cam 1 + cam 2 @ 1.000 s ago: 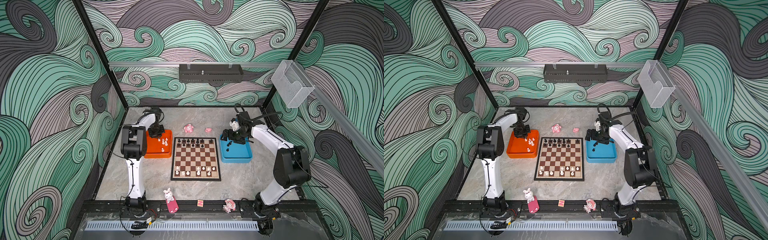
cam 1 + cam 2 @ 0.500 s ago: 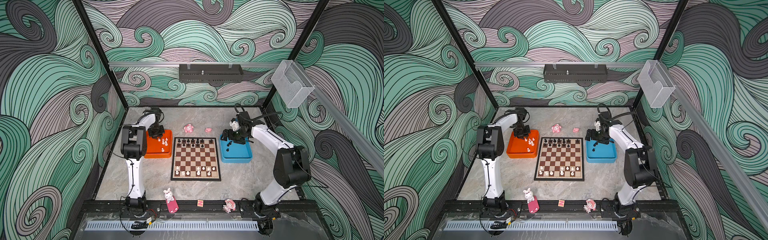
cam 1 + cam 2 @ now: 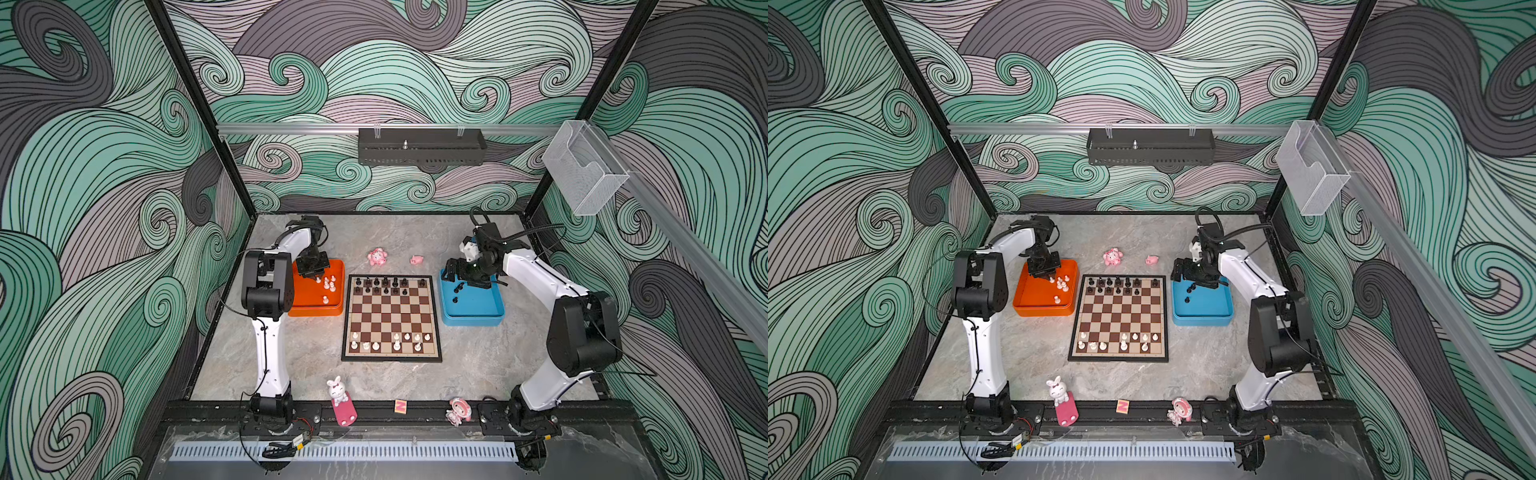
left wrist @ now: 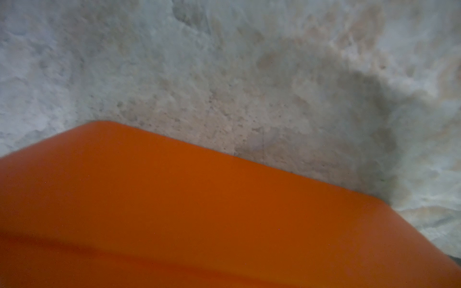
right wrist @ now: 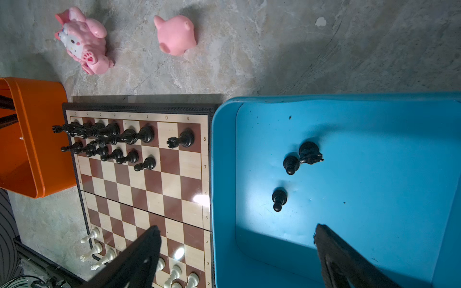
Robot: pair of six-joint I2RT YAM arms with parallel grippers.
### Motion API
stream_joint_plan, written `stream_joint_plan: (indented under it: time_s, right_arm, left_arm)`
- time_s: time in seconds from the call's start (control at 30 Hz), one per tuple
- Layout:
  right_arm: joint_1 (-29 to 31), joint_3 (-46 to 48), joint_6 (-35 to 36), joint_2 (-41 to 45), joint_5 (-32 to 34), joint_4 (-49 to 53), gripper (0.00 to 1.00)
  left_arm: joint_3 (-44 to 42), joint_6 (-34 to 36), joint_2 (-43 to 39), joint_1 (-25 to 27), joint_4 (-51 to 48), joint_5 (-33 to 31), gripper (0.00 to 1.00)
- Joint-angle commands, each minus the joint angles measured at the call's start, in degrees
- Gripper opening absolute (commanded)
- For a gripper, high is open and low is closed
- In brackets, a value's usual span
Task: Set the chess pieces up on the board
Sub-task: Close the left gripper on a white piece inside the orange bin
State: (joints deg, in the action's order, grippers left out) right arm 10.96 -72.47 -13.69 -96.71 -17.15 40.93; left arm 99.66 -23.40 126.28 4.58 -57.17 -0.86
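Table (image 3: pixel 291 374): grey marbled top that carries everything below.

Board (image 3: pixel 391 320): lies flat at the table's middle, its sides square with the table's edges.

Orange tray (image 3: pixel 311 305): just beside the board's left edge, toward the table's far-left corner.

Blue tray (image 3: pixel 473 318): just beside the board's right edge, level with the orange tray.

Left gripper (image 3: pixel 314 272): low over the orange tray's far end, close to the white pieces lying there. Its fingers are hidden under the wrist in both top views, and the left wrist view gives only a blurred orange wall and bare table (so I cannot tell whether they are spread or pressed together).

Right gripper (image 5: pixel 237 228): over the blue tray's far-left corner. Its fingers (image 5: pixel 139 259) are spread wide with nothing between them, one seen against the board and the other against the tray floor.

Pink figurines (image 3: pixel 377 257): two lie on the table between the board's far edge and the table's far edge.

Bunny (image 3: pixel 337 388) and pink doll (image 3: pixel 458 411): stand at the table's near edge, well apart, with a small block (image 3: pixel 400 406) between them.

Black pieces on the board (image 3: pixel 386 284): upright, filling most of the two far rows.

White pieces on the board (image 3: pixel 397 338): upright, spread along the two near rows.

White pieces in the orange tray (image 3: pixel 328 284): a handful, clustered toward its far-right corner, with one apart near the near edge.

Black pieces in the blue tray (image 5: pixel 291 164): a knight and a pawn just beside each other, and a second pawn apart, all upright near the tray's left wall.
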Motion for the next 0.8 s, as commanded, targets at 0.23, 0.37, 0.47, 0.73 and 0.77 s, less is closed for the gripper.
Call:
stream_joint_plan:
  time_s: [0.23, 0.37, 0.47, 0.73, 0.77]
  right_arm:
    - [-0.4, -1.0, 0.8, -0.8, -1.0, 0.0, 0.96]
    - [-0.5, -1.0, 0.8, -0.8, -1.0, 0.0, 0.96]
    - [-0.5, -0.9, 0.8, -0.7, -1.1, 0.0, 0.96]
    - [-0.6, -0.8, 0.8, -0.5, -1.2, 0.0, 0.96]
    - [-0.6, -0.8, 0.9, -0.5, -1.2, 0.1, 0.96]
  left_arm:
    - [1.5, 0.4, -1.6, 0.1, -3.5, -0.7, 0.15]
    - [1.3, 0.4, -2.1, 0.3, -4.3, -0.7, 0.22]
    - [1.3, 0.1, -2.7, 0.2, -4.7, -0.6, 0.26]
    - [1.8, -0.1, -3.0, 0.4, -5.0, -0.2, 0.22]
    - [1.8, -0.1, -2.9, 0.5, -5.0, -0.1, 0.2]
